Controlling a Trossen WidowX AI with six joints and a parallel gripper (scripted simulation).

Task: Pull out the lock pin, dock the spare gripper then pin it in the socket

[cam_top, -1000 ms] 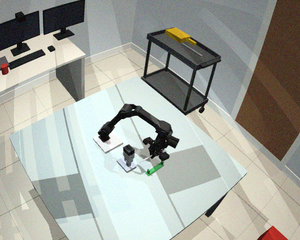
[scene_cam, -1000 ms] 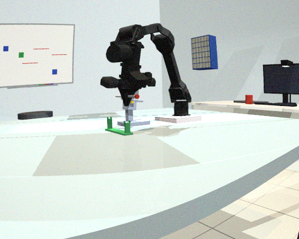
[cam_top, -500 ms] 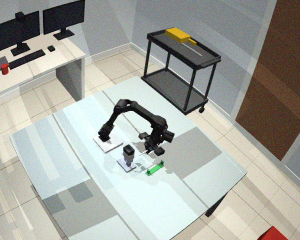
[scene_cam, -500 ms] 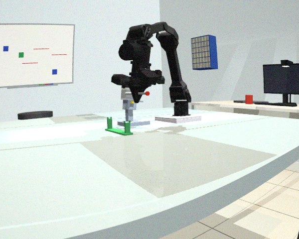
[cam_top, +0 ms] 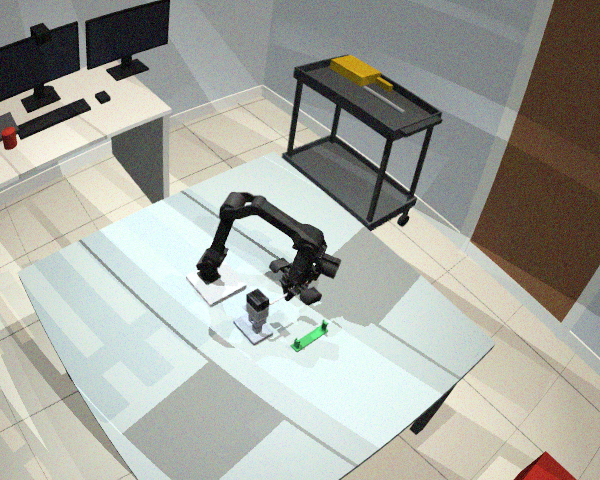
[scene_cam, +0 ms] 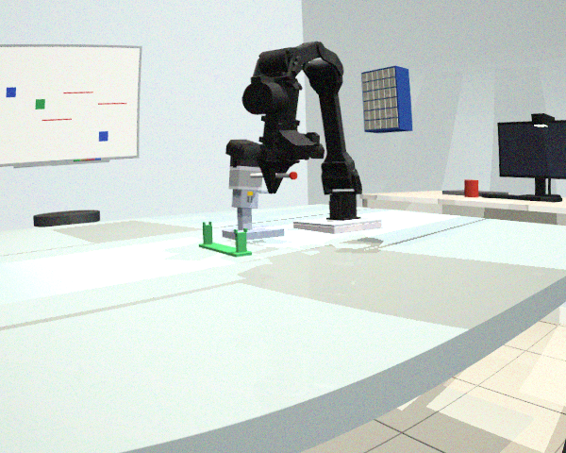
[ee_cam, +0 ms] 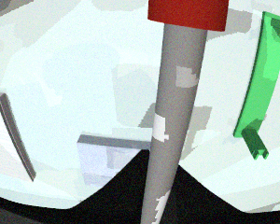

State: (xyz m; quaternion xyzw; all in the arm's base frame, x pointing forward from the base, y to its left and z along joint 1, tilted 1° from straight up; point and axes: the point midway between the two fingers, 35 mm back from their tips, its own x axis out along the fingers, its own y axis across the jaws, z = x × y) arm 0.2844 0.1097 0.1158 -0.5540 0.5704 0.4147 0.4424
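Observation:
My gripper (cam_top: 289, 296) (scene_cam: 273, 188) (ee_cam: 150, 159) is shut on the lock pin (cam_top: 278, 299) (scene_cam: 284, 176) (ee_cam: 179, 93), a grey rod with a red head. The pin is level, in the air beside the mount, its free end toward the mount. Whether that end touches anything is unclear. The mount has a pale base plate (cam_top: 242, 323) (scene_cam: 270, 233) (ee_cam: 95, 161) and a grey post (scene_cam: 244, 219) with a socket block (scene_cam: 241, 200). The spare gripper (cam_top: 257, 299) (scene_cam: 239, 177), grey with a black top, appears to stand upright on the socket. Its spigot is hidden.
An empty green cradle (cam_top: 310, 338) (scene_cam: 220, 247) (ee_cam: 266, 75) with two forked uprights lies on the table beside the mount. The arm's white base plate (cam_top: 217, 295) (scene_cam: 317, 225) (ee_cam: 5, 145) is on the mount's other side.

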